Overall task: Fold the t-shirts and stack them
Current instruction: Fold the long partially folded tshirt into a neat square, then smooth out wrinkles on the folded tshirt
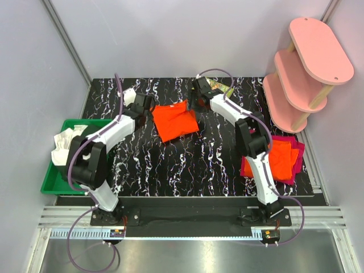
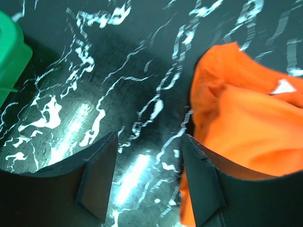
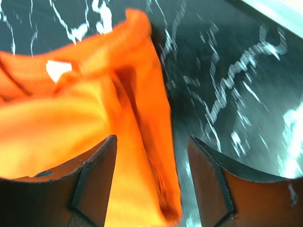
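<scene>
The left gripper (image 2: 149, 142) stands with its jaws wide apart, nothing but bare black marbled worktop (image 1: 199, 165) between them, its right finger just beside the left edge of a folded orange t-shirt (image 1: 175, 121). The right gripper (image 3: 152, 142) hangs low over the opposite edge of the same shirt, its jaws likewise spread and pinching nothing; orange cloth lies under the left finger and the gap, bare worktop under the right finger. A white label (image 3: 57, 70) shows inside the ribbed collar.

The shirt lies as a flat, slightly skewed rectangle toward the far edge of the worktop, about midway between the left and right edges, with both arms reaching in to flank it.

At the right edge, toward the near corner, a stack of t-shirts (image 1: 282, 159) rests partly behind the right arm, orange on top and a magenta-red t-shirt (image 1: 298, 152) beneath. A green bin (image 1: 51, 185) holding white cloth (image 1: 67, 145) sits at the left edge. A pink three-tier shelf (image 1: 310, 62) stands in the far right corner.
</scene>
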### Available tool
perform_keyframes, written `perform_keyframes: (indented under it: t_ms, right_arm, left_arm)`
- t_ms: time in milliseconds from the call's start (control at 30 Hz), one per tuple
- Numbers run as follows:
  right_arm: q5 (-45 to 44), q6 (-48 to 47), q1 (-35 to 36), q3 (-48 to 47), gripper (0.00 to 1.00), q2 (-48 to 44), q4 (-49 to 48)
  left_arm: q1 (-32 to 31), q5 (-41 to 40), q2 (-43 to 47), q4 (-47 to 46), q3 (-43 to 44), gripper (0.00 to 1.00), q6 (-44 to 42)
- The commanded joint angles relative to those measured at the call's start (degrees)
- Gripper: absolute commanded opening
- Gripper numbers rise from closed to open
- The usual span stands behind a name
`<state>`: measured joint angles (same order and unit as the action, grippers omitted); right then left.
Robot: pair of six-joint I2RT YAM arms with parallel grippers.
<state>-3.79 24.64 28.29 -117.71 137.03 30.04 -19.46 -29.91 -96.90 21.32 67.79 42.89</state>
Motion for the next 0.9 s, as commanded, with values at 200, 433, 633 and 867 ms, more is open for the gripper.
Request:
perform_keyframes:
  t_ms: [200, 433, 633, 867]
  right_arm:
    - [-0.6, 0.8, 0.6, 17.4, 0.68, -11.2, -6.7]
    - [1.8, 1.6, 1.2, 20.1, 0.61, -8.1, -7.2]
    - [2.0, 3.0, 1.6, 25.4, 0.57, -10.4, -7.2]
    - [3.1, 7.5, 4.2, 35.3, 0.53, -17.0, -7.5]
  left_arm:
    - [-5.8, 12.0, -4.6, -8.0, 3.9, 0.52, -3.3]
    - [-8.7, 19.1, -16.1, -6.1, 10.9, 0.47, -2.5]
    - [-9.7, 19.9, -18.7, -1.7, 12.0, 0.43, -1.5]
    - [-10.3, 19.7, -12.0, -1.5, 2.3, 0.43, 0.0]
